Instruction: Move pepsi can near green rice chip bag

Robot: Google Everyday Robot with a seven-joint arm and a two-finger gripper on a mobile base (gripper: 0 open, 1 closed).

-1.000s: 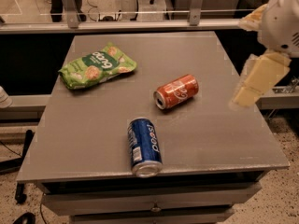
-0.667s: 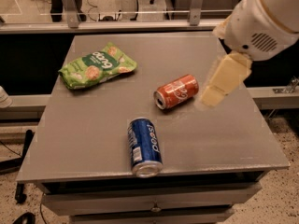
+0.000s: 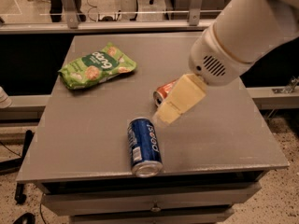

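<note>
The pepsi can is blue and lies on its side near the front edge of the grey table, silver end toward me. The green rice chip bag lies flat at the back left of the table, well apart from the can. My gripper is cream-coloured and hangs from the white arm. It points down-left, just above and to the right of the pepsi can's far end, and holds nothing.
An orange-red can lies on its side mid-table, partly hidden behind my gripper. A metal rail runs behind the table. A drawer front sits under the table's front edge.
My arm has swung in from the right edge of the table to the left and forward. The gripper now covers part of the orange-red can and is close to the pepsi can. The objects have not moved.
</note>
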